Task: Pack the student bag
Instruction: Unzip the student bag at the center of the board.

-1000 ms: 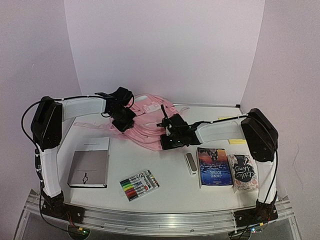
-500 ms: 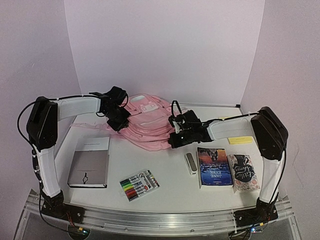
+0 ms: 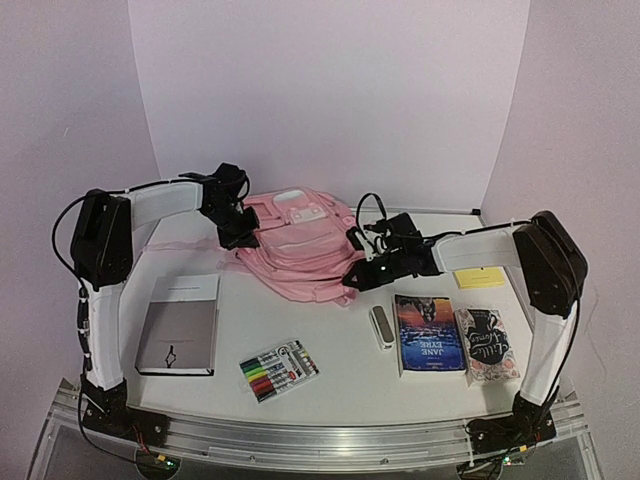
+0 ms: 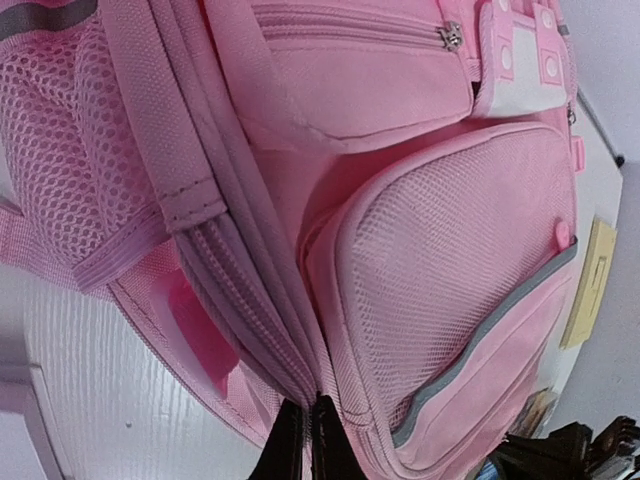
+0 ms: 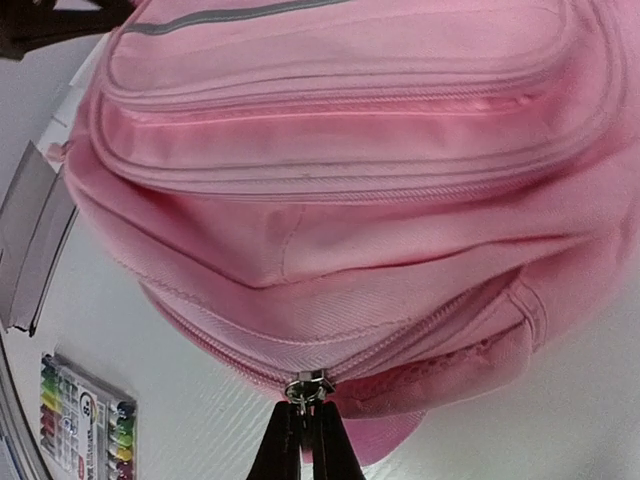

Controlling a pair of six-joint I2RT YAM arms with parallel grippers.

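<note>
The student bag, soft pink with zipped pockets and white patches, lies at the back middle of the table. My left gripper is at its left side. In the left wrist view this gripper is shut on the bag's zipped edge seam. At the bag's near right corner sits my right gripper. The right wrist view shows that gripper shut on the metal zip pull of the main zip.
A grey notebook lies front left and a marker pack front centre. A small silver case, a Jane Eyre book and a second book lie front right. Yellow notes sit beside the right arm.
The right gripper has closed on the zip pull. The left gripper has barely moved and still holds the bag's edge, and the bag lies in much the same place.
</note>
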